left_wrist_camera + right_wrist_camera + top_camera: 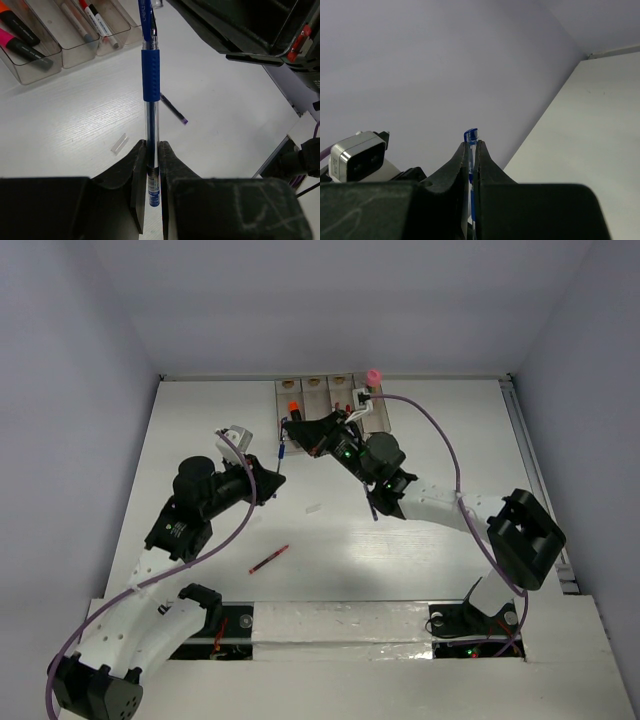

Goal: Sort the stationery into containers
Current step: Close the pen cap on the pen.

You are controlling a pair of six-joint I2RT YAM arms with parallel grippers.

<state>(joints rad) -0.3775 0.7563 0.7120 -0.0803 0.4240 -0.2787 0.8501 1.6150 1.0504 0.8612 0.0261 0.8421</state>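
Note:
A blue pen [151, 75] is gripped at its rear end by my left gripper [152, 145], which is shut on it. The pen [283, 449] runs up toward my right gripper [292, 428]. In the right wrist view that gripper [474, 144] is shut on a blue pen's capped end [471, 135], apparently the same pen. The containers [330, 398] stand at the back of the table. In the left wrist view the containers [75, 45] hold highlighters [22, 42] and markers [97, 22]. A red pen [268, 559] lies on the table in front.
A pink-capped glue stick [374, 375] stands in the back of the rightmost bin. A thin dark pen [173, 108] and a small clear plastic piece [119, 144] lie on the table. Purple cables [445, 445] trail along both arms. Walls close in the table.

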